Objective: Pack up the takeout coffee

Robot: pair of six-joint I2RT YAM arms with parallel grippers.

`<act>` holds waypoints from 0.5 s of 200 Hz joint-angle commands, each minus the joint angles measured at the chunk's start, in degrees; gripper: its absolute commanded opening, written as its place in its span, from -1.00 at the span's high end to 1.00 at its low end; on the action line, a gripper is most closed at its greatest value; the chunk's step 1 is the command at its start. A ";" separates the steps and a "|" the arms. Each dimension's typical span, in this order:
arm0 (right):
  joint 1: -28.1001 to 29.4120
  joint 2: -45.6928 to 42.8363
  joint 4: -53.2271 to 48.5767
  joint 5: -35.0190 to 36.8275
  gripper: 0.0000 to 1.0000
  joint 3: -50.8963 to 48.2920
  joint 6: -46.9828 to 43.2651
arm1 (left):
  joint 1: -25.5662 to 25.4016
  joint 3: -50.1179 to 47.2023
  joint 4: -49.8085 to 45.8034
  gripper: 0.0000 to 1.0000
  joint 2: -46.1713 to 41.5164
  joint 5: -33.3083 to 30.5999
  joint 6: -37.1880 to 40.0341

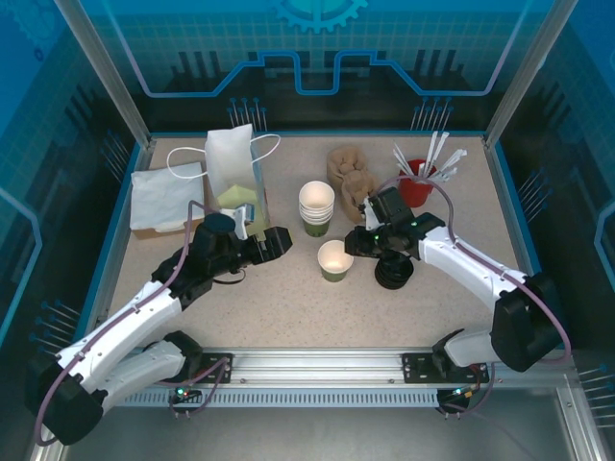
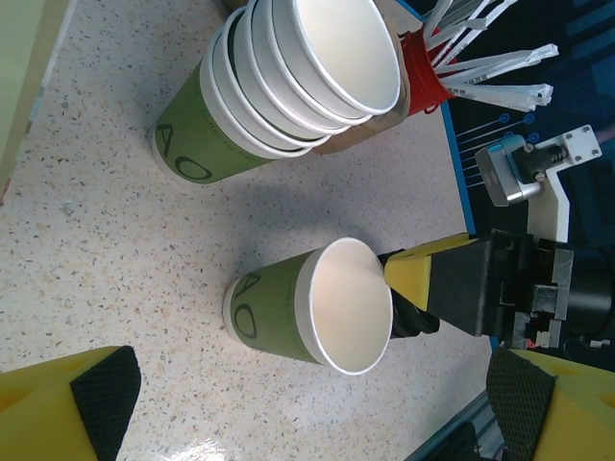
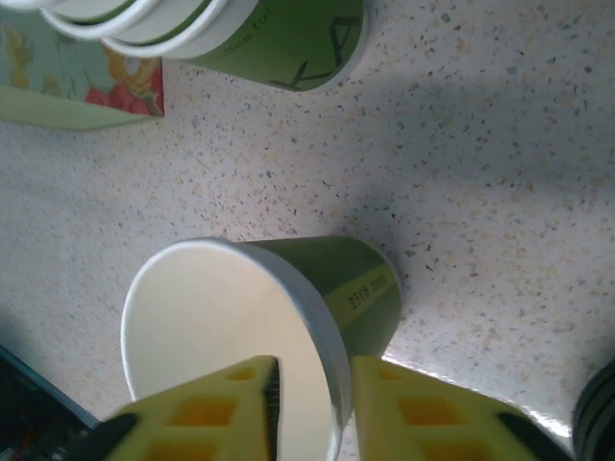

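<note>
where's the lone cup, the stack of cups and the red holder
lone cup [image 1: 334, 257]: top view, inside its open mouth
stack of cups [image 1: 316, 199]: top view, inside the topmost cup
red holder [image 1: 419, 189]: top view, its red side wall

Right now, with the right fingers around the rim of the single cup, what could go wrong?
The right fingers straddle the rim of the lidless cup, one inside; pulling away sideways could tip it. The black lid stack sits close beside the right arm and might be knocked.

The lone paper cup is olive green with a cream inside; the tabletop is speckled beige; the fingers are yellow.
</note>
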 commanded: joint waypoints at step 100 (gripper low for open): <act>-6.23 -0.69 -25.79 8.93 -0.13 6.95 -23.48 | -4.47 2.54 3.79 -0.96 0.35 0.29 7.35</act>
